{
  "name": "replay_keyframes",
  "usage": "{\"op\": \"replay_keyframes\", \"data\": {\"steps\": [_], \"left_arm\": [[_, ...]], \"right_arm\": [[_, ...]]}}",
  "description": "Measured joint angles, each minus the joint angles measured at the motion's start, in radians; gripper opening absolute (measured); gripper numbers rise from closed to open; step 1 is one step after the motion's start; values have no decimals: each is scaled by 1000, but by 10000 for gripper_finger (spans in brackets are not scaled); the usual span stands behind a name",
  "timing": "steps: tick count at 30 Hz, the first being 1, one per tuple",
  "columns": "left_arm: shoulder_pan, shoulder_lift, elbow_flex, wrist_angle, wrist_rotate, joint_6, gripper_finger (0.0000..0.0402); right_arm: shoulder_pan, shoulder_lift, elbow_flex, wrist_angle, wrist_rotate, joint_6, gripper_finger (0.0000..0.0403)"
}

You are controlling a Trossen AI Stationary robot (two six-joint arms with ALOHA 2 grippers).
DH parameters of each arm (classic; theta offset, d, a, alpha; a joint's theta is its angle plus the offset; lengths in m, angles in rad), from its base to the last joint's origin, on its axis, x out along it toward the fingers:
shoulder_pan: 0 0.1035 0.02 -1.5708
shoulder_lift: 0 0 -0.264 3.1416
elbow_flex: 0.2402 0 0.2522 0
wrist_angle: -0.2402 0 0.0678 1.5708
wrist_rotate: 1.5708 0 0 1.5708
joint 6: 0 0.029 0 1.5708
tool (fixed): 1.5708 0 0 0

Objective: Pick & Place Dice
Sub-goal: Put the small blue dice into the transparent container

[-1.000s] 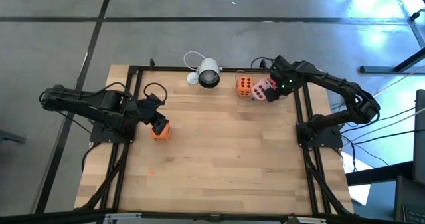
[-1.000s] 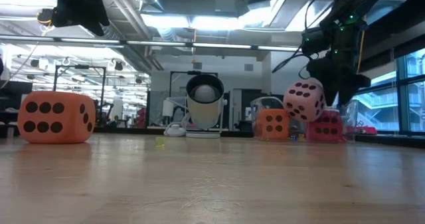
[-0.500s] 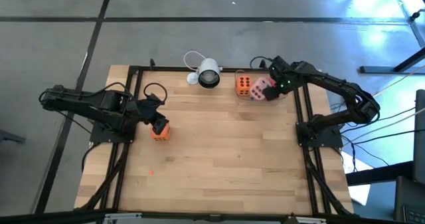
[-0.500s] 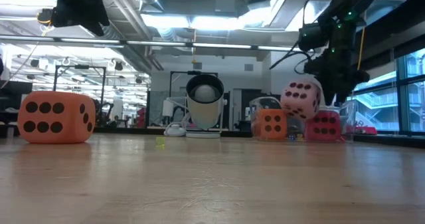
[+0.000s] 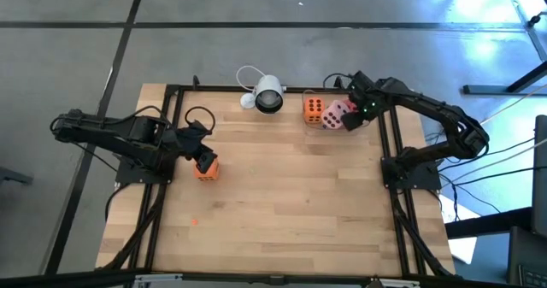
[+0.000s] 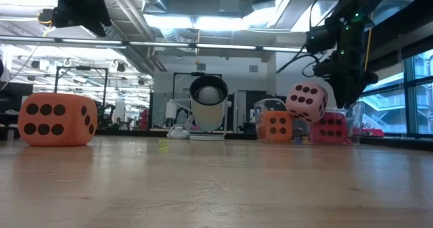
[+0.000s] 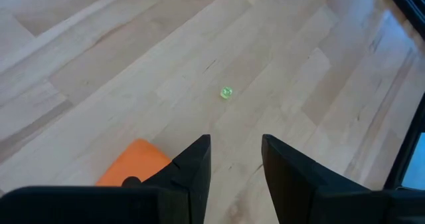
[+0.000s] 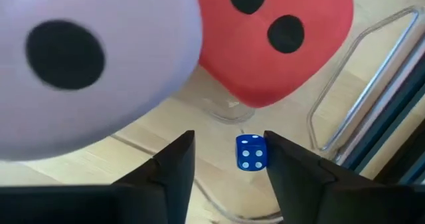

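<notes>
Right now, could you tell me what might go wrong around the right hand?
The pink die sits tilted and raised, seemingly propped on the orange die and the red die; a nudge from the right hand could tumble it. A small blue die lies just past that open hand, so closing lower down might catch it instead.

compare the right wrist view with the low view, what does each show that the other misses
Only the right wrist view shows a tiny blue die up close between the right pincer's fingers. Only the low view shows two orange dice, the white lamp and the room behind. Both show the pink die and the red die beside it.
</notes>
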Motion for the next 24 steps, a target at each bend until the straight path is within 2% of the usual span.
{"op": "replay_keyframes", "data": {"steps": [3, 6, 8, 9, 11, 12, 14, 17, 19, 21, 24], "left_arm": [[0, 0, 0, 0, 1, -4, 129], [0, 0, 0, 0, 2, -7, 129], [0, 0, 0, 0, 2, -7, 129], [0, 0, 0, 0, 2, -8, 129], [0, 0, 0, 0, 2, -7, 129], [0, 0, 0, 0, 2, -8, 129], [0, 0, 0, 0, 2, -8, 129], [0, 0, 0, 0, 2, -11, 129], [0, 0, 0, 0, 1, -12, 129], [0, 0, 0, 0, 0, -13, 129], [0, 0, 0, 0, 1, -14, 129]], "right_arm": [[1, 0, 0, -1, 15, 8, 208], [-2, 0, 0, 0, -18, 24, 237], [-2, 0, 0, -20, 21, 40, 251], [0, 0, -1, -30, 6, 64, 256], [0, 0, -1, -9, -104, 34, 264], [-2, 0, 0, -13, -95, 25, 266], [-4, 0, 0, -51, 14, 71, 267], [-4, 0, -2, -27, -70, 24, 267], [-2, 0, -3, -53, -4, 63, 267], [3, 0, -4, -32, -22, 49, 267], [4, 0, -5, -57, 37, 88, 267]]}}
